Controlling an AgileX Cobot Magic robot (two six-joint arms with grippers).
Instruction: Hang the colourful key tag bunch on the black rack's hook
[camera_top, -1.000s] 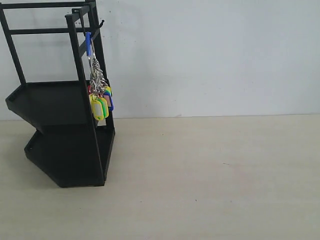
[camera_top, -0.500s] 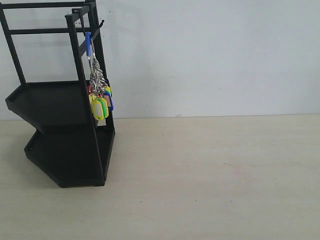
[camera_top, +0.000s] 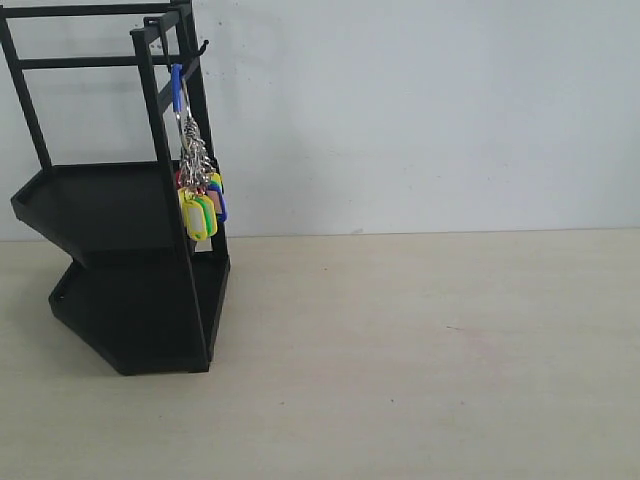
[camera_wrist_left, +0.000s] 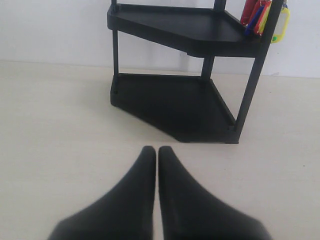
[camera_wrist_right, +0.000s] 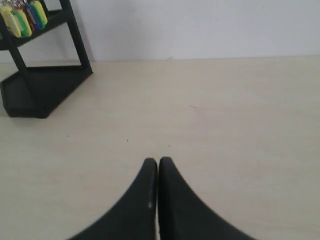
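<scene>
Key tags hanging on the rack, both arms clear of it.

The pale wooden tabletop (camera_top: 420, 350) carries the tall black metal two-tier rack (camera_top: 100, 205) at its left. Well apart from the rack, the left gripper (camera_wrist_left: 156, 150) and right gripper (camera_wrist_right: 157, 161) each have their black fingers pressed together on nothing, which suits a job that looks finished. The colourful key tag bunch (camera_top: 198, 205) dangles free beside the near upright, its blue-sleeved ring topmost so its weight pulls it straight down. The hook bearing it is lost against the black bars.
</scene>
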